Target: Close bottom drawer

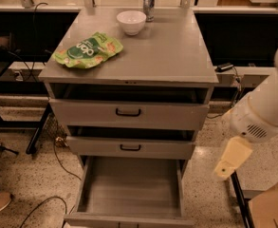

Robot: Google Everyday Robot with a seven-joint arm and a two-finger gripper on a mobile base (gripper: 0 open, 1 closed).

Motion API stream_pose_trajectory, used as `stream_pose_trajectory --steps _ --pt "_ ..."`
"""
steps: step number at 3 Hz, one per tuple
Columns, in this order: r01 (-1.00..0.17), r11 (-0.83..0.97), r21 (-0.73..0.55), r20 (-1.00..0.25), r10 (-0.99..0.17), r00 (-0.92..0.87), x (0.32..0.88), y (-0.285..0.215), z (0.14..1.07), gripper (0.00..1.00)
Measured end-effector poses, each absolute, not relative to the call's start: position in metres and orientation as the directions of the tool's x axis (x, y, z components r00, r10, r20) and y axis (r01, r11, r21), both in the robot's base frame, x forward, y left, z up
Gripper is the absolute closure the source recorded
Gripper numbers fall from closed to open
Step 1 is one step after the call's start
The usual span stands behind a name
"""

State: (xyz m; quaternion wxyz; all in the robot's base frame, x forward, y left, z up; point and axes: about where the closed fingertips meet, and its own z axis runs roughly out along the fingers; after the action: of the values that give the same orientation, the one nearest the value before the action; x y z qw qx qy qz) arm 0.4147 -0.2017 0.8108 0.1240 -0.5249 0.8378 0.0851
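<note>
The bottom drawer of the grey metal cabinet is pulled far out, and its plain grey inside is bare. Its front panel lies at the lower edge of the view and its handle just shows there. The mid-sized drawer and the tallest-fronted drawer above it each stand slightly out. My gripper, a cream part hanging under the white arm, is to the right of the cabinet at the height of the bottom drawer's right side. It is apart from the drawer and holds nothing.
On the cabinet top lie a green snack bag, a white bowl and a metal can. Cables and a black table leg lie on the floor at the left. A cardboard box and a black bar are at the lower right.
</note>
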Motion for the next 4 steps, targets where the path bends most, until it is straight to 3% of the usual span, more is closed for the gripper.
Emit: stream_pose_trajectory --steps 3,4 --pt "-0.788 0.528 0.317 -0.370 -0.696 -0.615 0.408 -0.148 0.570 0.00" --pt "-0.781 0.552 0.291 -0.402 -0.670 -0.624 0.423 -0.146 0.557 0.00"
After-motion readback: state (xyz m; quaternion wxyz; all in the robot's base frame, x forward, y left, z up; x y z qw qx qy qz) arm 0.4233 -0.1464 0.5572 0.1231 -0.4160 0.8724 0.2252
